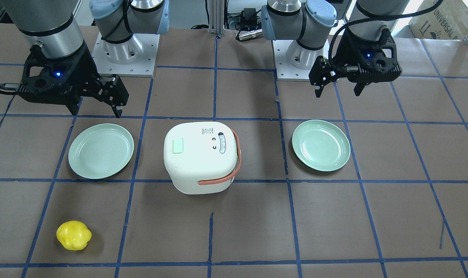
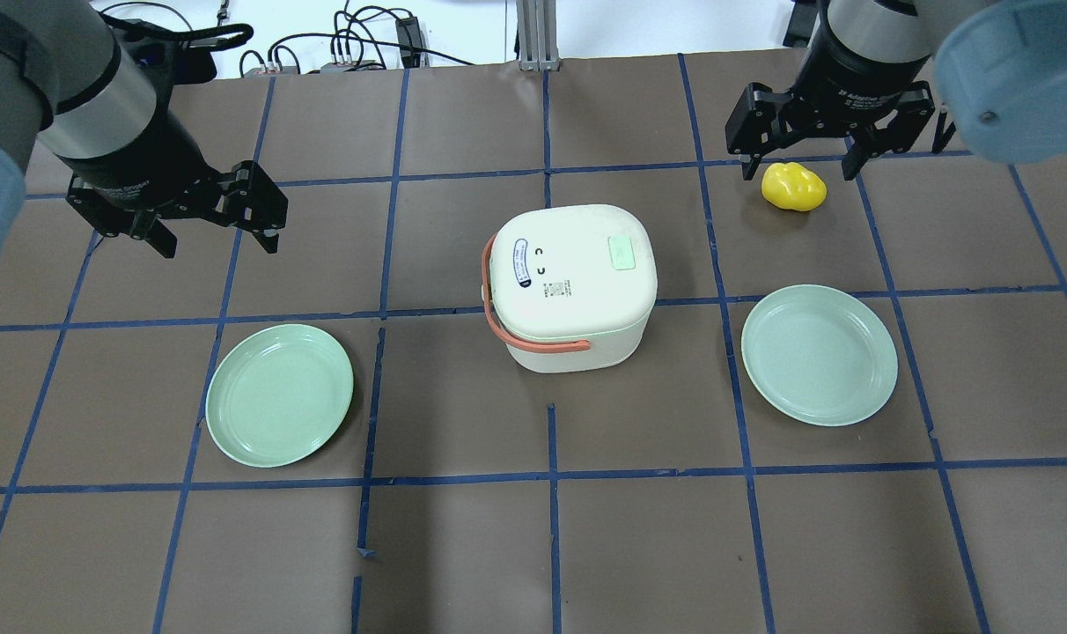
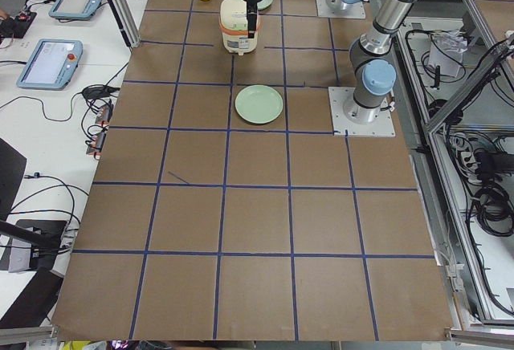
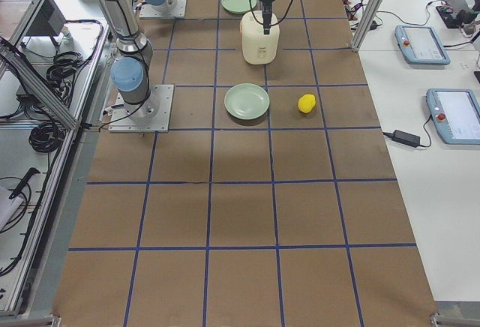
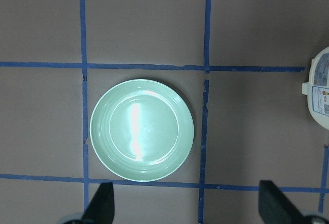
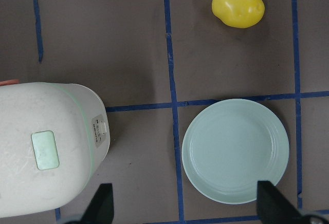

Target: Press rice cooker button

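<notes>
Partly cropped rice cooker, left pincer tips cut off, spread wide

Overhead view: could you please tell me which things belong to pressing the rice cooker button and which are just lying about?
For the job: rice cooker, green button on its lid.
Lying about: plate on the left, plate on the right, yellow toy fruit.

Left plate, right plate (both green), yellow fruit
</notes>
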